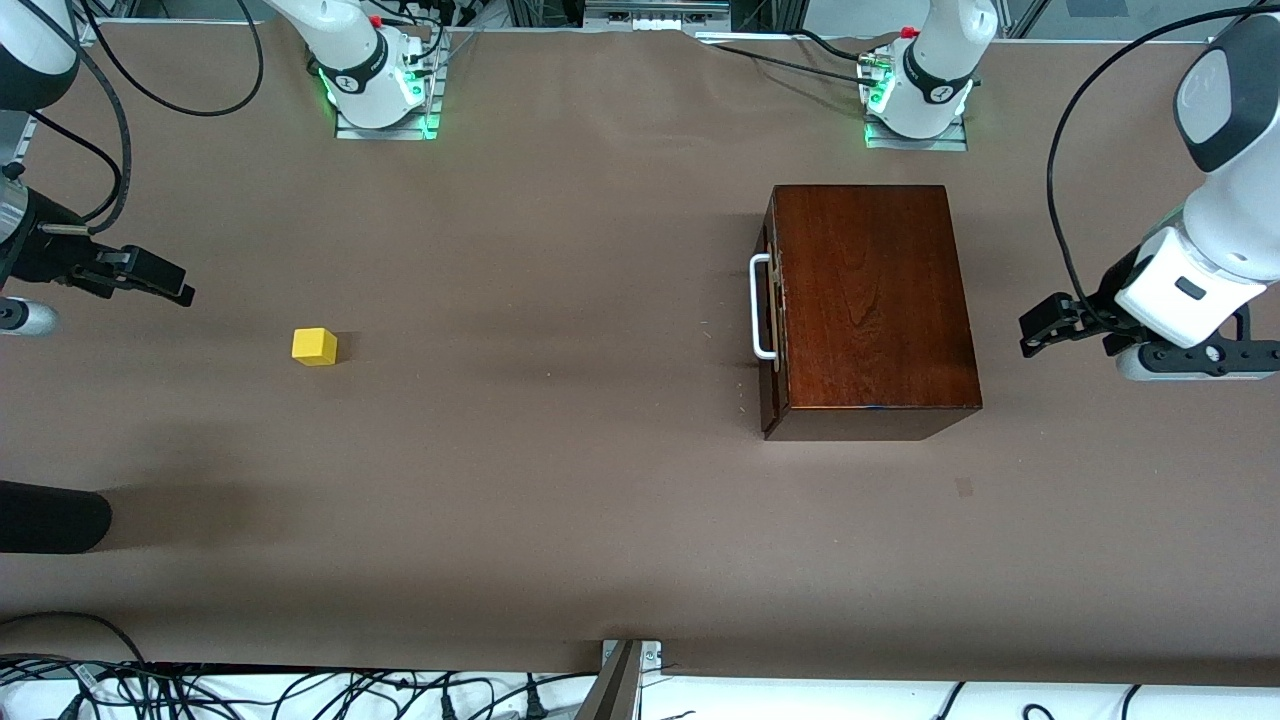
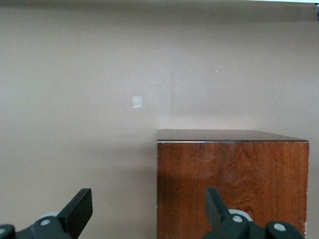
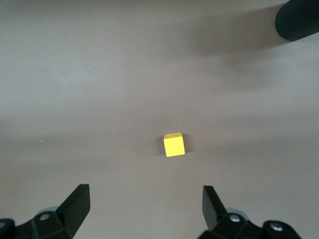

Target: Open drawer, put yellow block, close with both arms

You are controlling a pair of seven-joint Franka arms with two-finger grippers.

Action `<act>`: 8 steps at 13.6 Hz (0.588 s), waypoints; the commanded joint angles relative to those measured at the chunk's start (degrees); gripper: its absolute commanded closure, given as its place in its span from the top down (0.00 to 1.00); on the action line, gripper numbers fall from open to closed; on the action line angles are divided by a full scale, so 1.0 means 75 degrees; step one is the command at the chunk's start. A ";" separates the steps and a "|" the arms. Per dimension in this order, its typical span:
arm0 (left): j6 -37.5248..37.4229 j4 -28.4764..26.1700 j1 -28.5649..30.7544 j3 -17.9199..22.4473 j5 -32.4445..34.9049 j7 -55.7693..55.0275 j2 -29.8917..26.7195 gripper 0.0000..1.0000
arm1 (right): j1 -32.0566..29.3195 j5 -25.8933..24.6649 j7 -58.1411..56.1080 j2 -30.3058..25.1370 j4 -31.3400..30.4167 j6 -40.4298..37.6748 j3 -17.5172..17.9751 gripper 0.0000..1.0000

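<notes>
Only front view showed drawer [image 1: 768, 305] shut, handle [image 1: 761, 306] mid-frame. Right gripper [image 3: 144, 209] spread, framed yellow block [image 3: 174, 145] at centre; left gripper [image 2: 148, 211] spread, saw box [image 2: 232, 181] lower right.

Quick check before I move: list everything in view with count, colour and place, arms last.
glossy dark mahogany box: one, reddish-brown, on the table toward the left arm's end; drawer shut.
white loop handle: one, white, on the drawer front, which faces the right arm's end.
small yellow cube: one, bright yellow, on the table toward the right arm's end.
table: one, brown cover.
left gripper: one, black, open, beside the box.
right gripper: one, black, open, near the cube.
</notes>
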 commanded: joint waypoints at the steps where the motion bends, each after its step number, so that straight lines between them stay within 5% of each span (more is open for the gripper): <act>1: 0.0039 0.0029 -0.0494 0.0005 -0.0005 -0.0390 0.0171 1.00 | -0.0067 0.0084 0.0037 0.0045 0.0116 0.0037 0.0022 1.00; 8: 0.0027 0.0169 -0.2567 -0.0007 0.1237 -0.2122 0.0967 1.00 | -0.0067 0.0013 0.0037 0.0045 0.0105 0.0014 0.0022 1.00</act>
